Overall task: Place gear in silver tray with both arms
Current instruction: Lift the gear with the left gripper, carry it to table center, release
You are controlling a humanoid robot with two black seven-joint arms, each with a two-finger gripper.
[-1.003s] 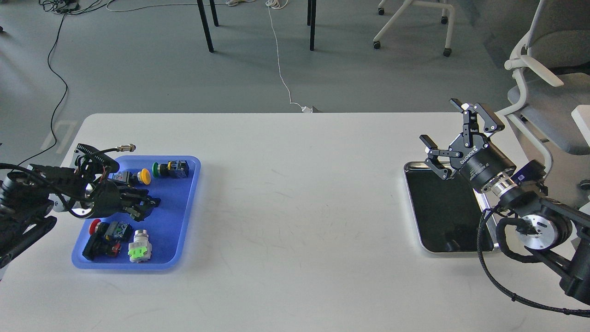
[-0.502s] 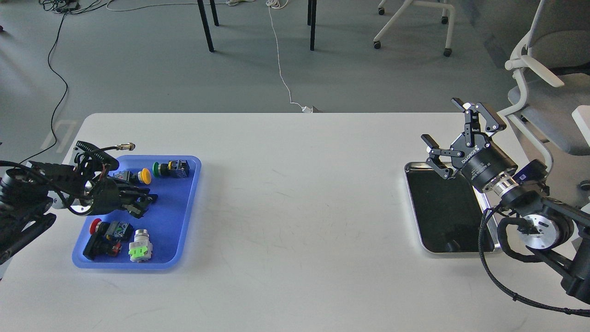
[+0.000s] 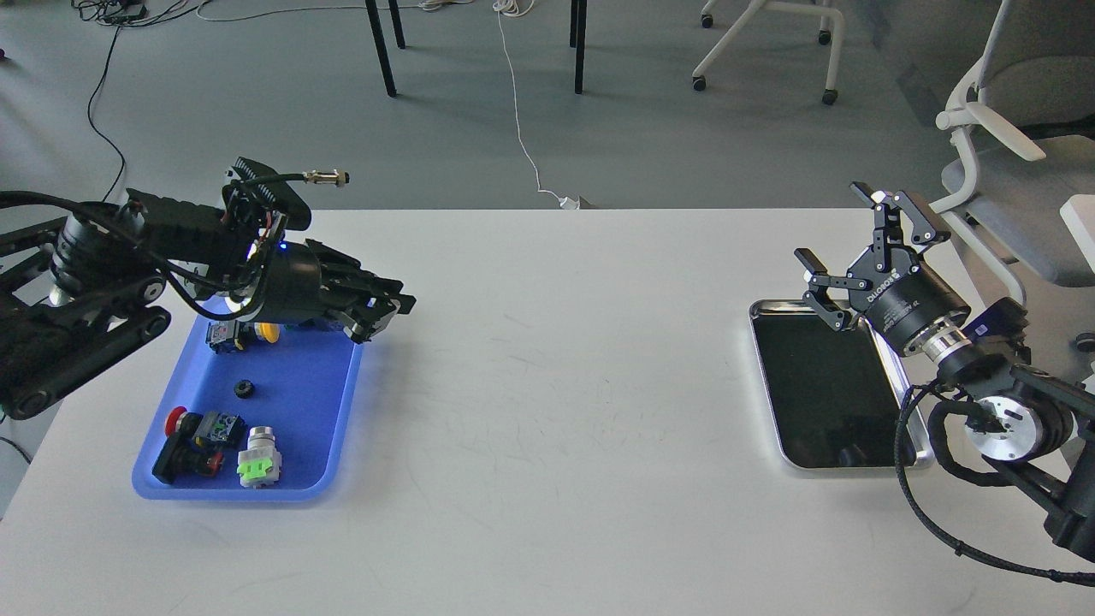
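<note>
A small black gear (image 3: pixel 244 389) lies on the floor of the blue plastic tray (image 3: pixel 316 411) at the left. My left gripper (image 3: pixel 385 312) hangs above the blue tray's far right corner, pointing right. Its dark fingers cannot be told apart, and I see nothing clearly held in them. The silver tray (image 3: pixel 843 466) lies at the right of the table, its dark floor bare. My right gripper (image 3: pixel 831 224) is open and empty, raised above the silver tray's far edge.
The blue tray also holds push-button switches: a yellow one (image 3: pixel 267 332), a red one (image 3: pixel 190 428) and a grey-and-green one (image 3: pixel 258 458). The white table (image 3: pixel 556 385) spreads between the trays. Office chairs (image 3: pixel 1009 171) stand at the right beyond the table.
My left arm has risen out of the blue tray and moved up and right. The black gear now shows where the gripper was. The right gripper has shifted slightly right.
</note>
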